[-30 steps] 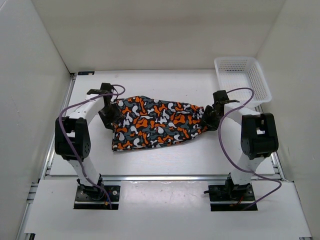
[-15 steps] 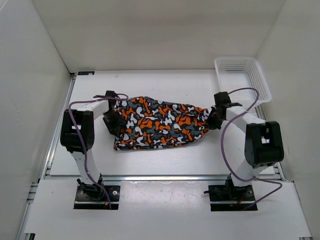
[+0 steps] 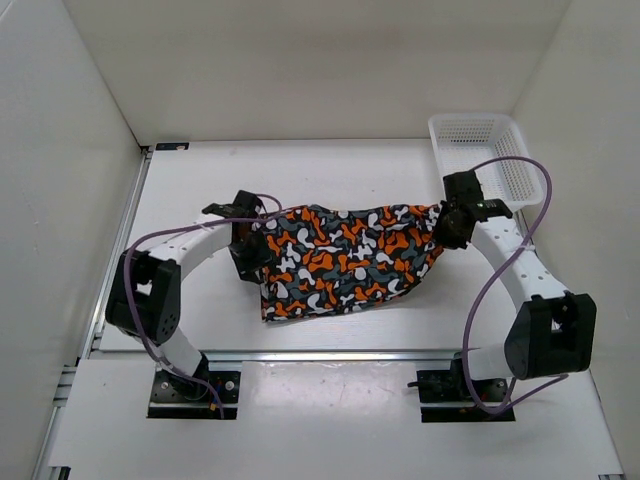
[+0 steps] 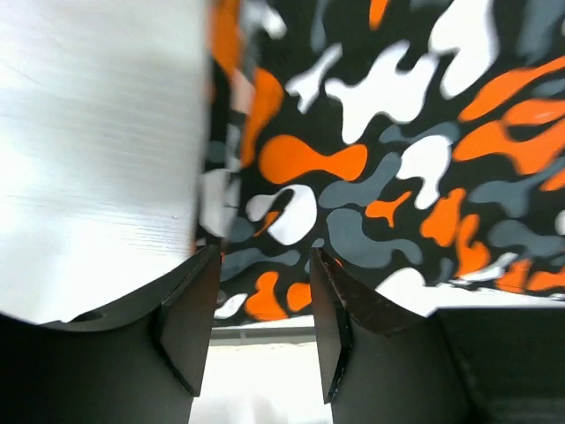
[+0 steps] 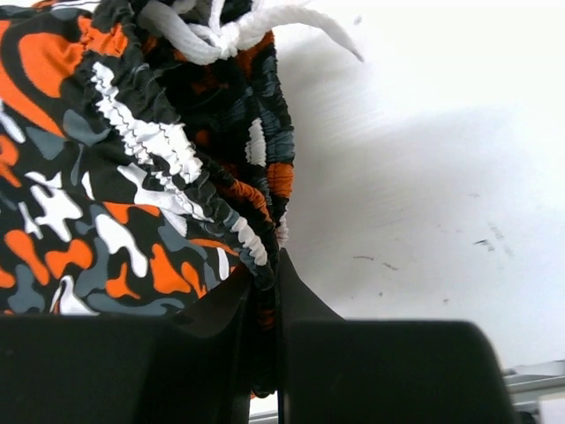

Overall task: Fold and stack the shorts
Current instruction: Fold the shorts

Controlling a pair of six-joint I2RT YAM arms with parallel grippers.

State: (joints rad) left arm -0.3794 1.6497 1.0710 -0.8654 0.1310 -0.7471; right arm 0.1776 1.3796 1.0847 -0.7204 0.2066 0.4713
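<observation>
The shorts, printed with orange, white, black and grey blotches, lie spread on the table between my two grippers. My right gripper is shut on the elastic waistband at their right end; the right wrist view shows the fabric pinched between the jaws, with a white drawstring above. My left gripper is at the shorts' left edge. In the left wrist view its jaws stand apart with the fabric showing between them, just beyond the fingertips.
A white plastic mesh basket stands at the back right corner, just behind my right gripper. White walls enclose the table on three sides. A metal rail runs along the near edge.
The shorts have slid to the right and a little nearer. My right gripper has pulled right and back towards the basket. My left gripper has followed rightward along the left edge.
</observation>
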